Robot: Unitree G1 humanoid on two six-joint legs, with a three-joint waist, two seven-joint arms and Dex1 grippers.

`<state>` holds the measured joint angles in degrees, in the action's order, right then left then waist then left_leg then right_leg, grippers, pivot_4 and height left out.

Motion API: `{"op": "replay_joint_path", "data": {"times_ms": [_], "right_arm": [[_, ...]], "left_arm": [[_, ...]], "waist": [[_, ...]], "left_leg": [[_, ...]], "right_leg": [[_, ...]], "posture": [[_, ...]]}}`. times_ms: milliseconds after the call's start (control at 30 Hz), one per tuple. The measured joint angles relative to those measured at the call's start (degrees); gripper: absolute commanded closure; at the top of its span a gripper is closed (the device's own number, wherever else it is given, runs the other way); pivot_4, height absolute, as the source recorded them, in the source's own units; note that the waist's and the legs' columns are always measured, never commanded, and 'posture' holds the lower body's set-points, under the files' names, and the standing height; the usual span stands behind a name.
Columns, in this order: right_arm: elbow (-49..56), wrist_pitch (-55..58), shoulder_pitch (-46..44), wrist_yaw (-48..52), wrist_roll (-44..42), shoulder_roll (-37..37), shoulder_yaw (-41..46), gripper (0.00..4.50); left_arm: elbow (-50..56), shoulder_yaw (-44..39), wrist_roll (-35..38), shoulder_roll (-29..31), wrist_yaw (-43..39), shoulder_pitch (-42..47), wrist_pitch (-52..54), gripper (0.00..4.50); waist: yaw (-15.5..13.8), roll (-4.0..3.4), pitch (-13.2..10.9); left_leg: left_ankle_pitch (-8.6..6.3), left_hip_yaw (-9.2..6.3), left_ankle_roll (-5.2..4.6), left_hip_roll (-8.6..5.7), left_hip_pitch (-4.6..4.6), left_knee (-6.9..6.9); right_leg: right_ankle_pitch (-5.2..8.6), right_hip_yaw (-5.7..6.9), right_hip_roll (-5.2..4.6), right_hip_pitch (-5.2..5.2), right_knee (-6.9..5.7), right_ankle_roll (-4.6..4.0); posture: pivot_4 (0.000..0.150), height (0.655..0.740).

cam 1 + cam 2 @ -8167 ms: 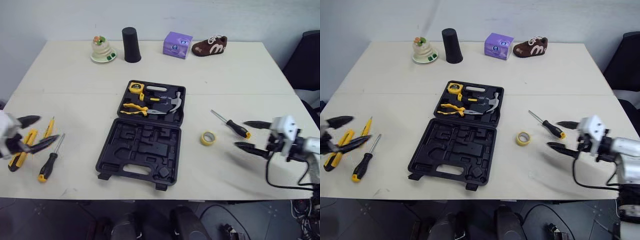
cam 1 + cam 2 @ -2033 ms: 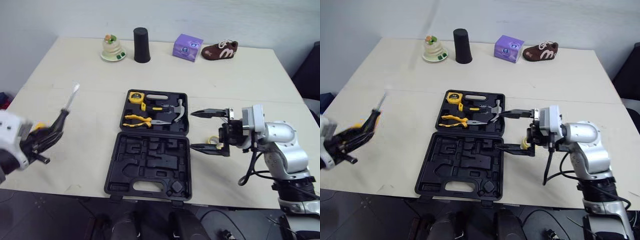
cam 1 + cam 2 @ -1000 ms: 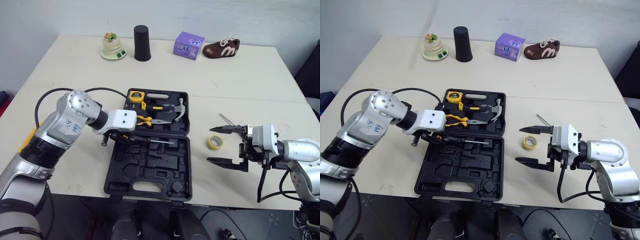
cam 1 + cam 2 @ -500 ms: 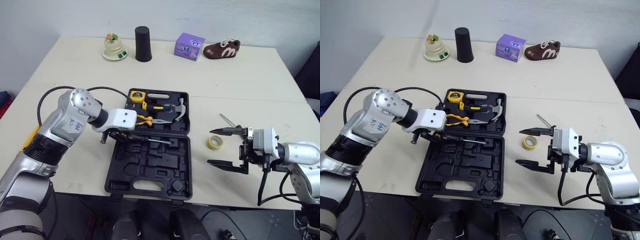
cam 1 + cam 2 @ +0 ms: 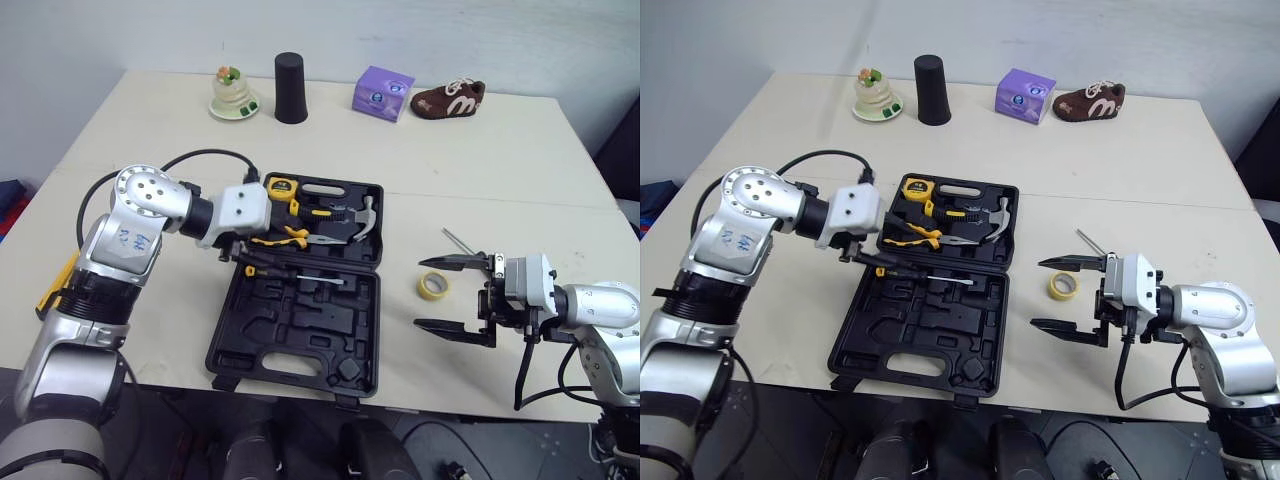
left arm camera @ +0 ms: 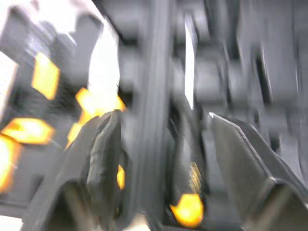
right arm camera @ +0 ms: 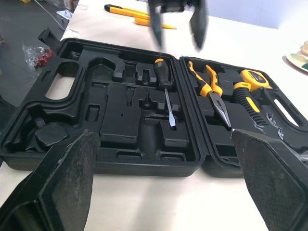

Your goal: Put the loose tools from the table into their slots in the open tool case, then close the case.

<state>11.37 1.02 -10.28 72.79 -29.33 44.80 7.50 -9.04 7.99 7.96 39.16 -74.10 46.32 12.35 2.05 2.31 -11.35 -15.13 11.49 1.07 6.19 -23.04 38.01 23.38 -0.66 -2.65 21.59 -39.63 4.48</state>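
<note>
- The wide beige table (image 5: 500,160) carries everything. The work is gathered round its middle, where both arms can reach.
- The black moulded plastic tool case (image 5: 290,345) lies fully open and flat, so its slots face up. By my reading it cannot be closed until the loose tools are stowed.
- The left gripper (image 7: 177,36) hangs over the left end of the case's hinge line. Its jaws are parted with nothing clamped, directly above a tool handle, which looks like a release posture.
- The right gripper (image 5: 1037,293) hovers just right of the case, fingers spread wide and empty, probably ready for the loose items on that side.
- A steel claw hammer (image 5: 362,215), yellow-handled pliers (image 5: 285,238) and a yellow tape measure (image 5: 275,184) sit in the case's far half.
- A flat screwdriver with a black-and-orange handle (image 7: 164,89) lies in the case's near half along the hinge, lined up with a groove. I cannot tell whether it is fully seated.
- Two long yellow tools (image 7: 126,9) lie on the table well left of the case, not yet stowed.
- A yellow roll of tape (image 5: 432,285) lies right of the case, beside the right gripper.
- A thin metal shaft (image 5: 455,240) lies beyond the tape roll, with its handle hidden.
</note>
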Motion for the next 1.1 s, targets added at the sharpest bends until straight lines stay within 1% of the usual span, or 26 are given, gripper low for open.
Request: {"op": "replay_joint_path", "data": {"times_ms": [100, 133, 267, 367, 467, 700, 800, 900, 967, 1000, 1067, 1100], "right_arm": [[-0.26, -0.26, 0.32, -0.17, 0.4, -0.29, -0.02, 0.0], [-0.36, -0.55, 0.33, -0.22, 0.5, -0.52, -0.11, 0.0], [-0.72, -1.15, 0.31, -0.45, 0.98, -0.71, -0.29, 0.0], [-1.15, -1.28, 0.32, -0.42, 1.02, -0.71, -0.28, 0.0], [-1.98, -1.85, 0.32, -0.27, 1.04, -0.71, -0.29, 0.0], [-2.59, -2.32, 0.31, 0.08, 1.05, -0.69, -0.27, 0.0], [-2.59, -2.33, 0.31, 0.1, 1.05, -0.68, -0.27, 0.0], [-2.65, -2.33, 0.31, 0.08, 1.07, -0.68, -0.27, 0.0], [-2.65, -2.33, 0.32, 0.02, 1.07, -0.68, -0.26, 0.0], [-2.65, -2.33, 0.32, -0.03, 1.08, -0.67, -0.21, 0.0], [-2.65, -2.33, 0.41, -0.22, 1.1, -0.63, -0.13, 0.0], [-2.69, -2.33, 0.58, -0.31, 1.11, -0.63, -0.13, 0.0]], "left_arm": [[0.31, -1.66, 1.85, -2.3, 2.89, -5.76, -0.77, 4.28], [0.51, -1.81, 2.15, -3.22, 3.96, -7.02, -0.44, 4.46], [5.54, -2.3, 2.35, -6.8, 10.14, -12.69, 0.76, 4.46], [6.19, -0.19, 1.1, -7.5, 12.74, -15.58, 1.5, 4.46], [5.72, -0.21, 0.47, -7.62, 15.26, -15.05, 1.98, 4.46], [4.03, -0.03, -0.19, -8.05, 17.88, -15.02, 2.78, 4.46], [4.33, -0.02, -0.17, -8.05, 18.79, -15.06, 5.01, 4.46], [4.57, 0.71, -0.25, -7.9, 19.77, -15.22, 7.77, 4.46], [4.86, 1.27, -0.25, -7.91, 20.76, -15.6, 10.48, 4.46], [5.03, 1.52, -0.26, -7.91, 21.25, -15.66, 11.55, 4.46], [5.32, 2.1, -0.56, -7.91, 22.06, -15.94, 12.72, 4.46], [5.55, 2.22, -0.64, -8.0, 22.51, -16.32, 12.83, 4.46]], "waist": [[0.08, 0.0, 0.0], [0.0, 0.0, 0.0], [-0.11, 0.0, 0.0], [-0.15, 0.0, 0.0], [-0.18, 0.0, 0.0], [-0.2, -0.02, 0.01], [-0.18, -0.07, 0.06], [-0.16, -0.23, 0.2], [-0.05, -0.48, 0.39], [0.01, -0.57, 0.57], [0.08, -0.67, 0.77], [0.11, -0.71, 0.8]], "left_leg": [[0.0, -0.01, 0.0, 0.03, 0.01, 0.01], [0.0, -0.04, 0.0, 0.03, -0.01, 0.04], [-0.01, -0.04, -0.02, -0.02, -0.01, 0.03], [-0.01, -0.05, -0.01, -0.02, -0.01, 0.06], [-0.01, -0.05, -0.01, -0.09, 0.01, 0.07], [-0.01, -0.04, -0.01, -0.06, 0.03, 0.05], [-0.01, -0.04, -0.01, -0.08, 0.13, 0.05], [-0.01, -0.01, 0.0, -0.16, 0.34, 0.01], [-0.06, 0.01, 0.06, -0.24, 0.94, -0.14], [-0.09, -0.01, 0.09, -0.24, 1.09, -0.2], [-0.1, 0.0, 0.11, -0.25, 1.44, -0.34], [-0.12, 0.0, 0.15, -0.25, 1.78, -0.48]], "right_leg": [[0.0, 0.0, 0.02, 0.0, -0.03, 0.0], [0.0, 0.02, 0.03, 0.0, -0.04, 0.0], [0.0, 0.0, 0.04, -0.02, -0.01, 0.0], [0.0, 0.02, 0.1, -0.02, -0.04, 0.0], [0.0, 0.01, 0.11, -0.03, -0.06, -0.01], [0.0, 0.01, 0.11, -0.04, -0.05, -0.01], [0.0, 0.0, 0.11, -0.14, -0.06, -0.01], [0.0, -0.03, 0.11, -0.33, -0.03, -0.01], [0.0, -0.06, 0.08, -0.93, 0.18, -0.02], [0.02, -0.06, 0.06, -1.1, 0.23, -0.04], [0.03, -0.11, 0.02, -1.43, 0.31, -0.06], [0.04, -0.11, -0.01, -1.77, 0.46, -0.08]], "posture": [[0.15, 0.74], [0.15, 0.74], [0.15, 0.74], [0.15, 0.74], [0.15, 0.74], [0.15, 0.74], [0.15, 0.74], [0.15, 0.74], [0.15, 0.74], [0.15, 0.74], [0.15, 0.74], [0.15, 0.74]]}}
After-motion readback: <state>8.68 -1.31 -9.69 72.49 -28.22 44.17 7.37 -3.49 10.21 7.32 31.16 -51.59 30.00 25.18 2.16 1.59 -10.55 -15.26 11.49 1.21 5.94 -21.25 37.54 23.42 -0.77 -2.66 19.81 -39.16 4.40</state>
